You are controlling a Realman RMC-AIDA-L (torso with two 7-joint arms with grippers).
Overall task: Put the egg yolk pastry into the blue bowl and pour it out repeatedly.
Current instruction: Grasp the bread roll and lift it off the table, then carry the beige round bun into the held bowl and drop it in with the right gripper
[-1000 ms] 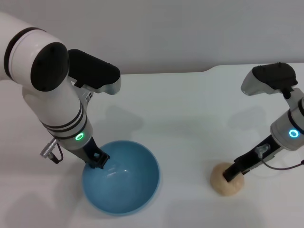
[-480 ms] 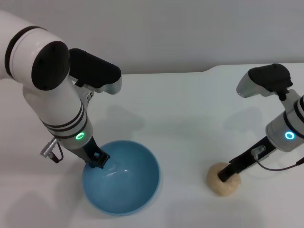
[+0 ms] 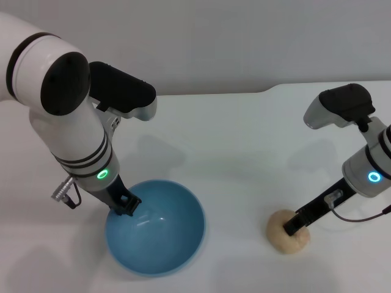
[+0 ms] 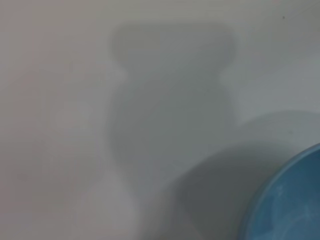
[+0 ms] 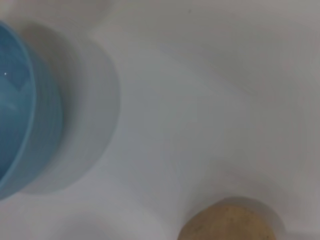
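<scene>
Here the pick-up step appears to be in hand: the small round tan dough-like egg yolk pastry (image 3: 286, 230) is seen resting on the plain white table (image 3: 238, 140), at the robot's right, and the right gripper (image 3: 294, 224) is set down against its top. Whether its claw is open or already closed on the ball cannot be told, since the fingertips are hidden. The smooth light-blue bowl (image 3: 156, 227) is held at its left rim by the left gripper (image 3: 126, 206), which is judged to be clamped on that rim. The next move is judged to call for a firm hold, a lift, and a carry leftward over the bowl's rim. Bare tabletop is left between pastry and bowl, so the path looks unobstructed; the table's far edge lies well behind both.
</scene>
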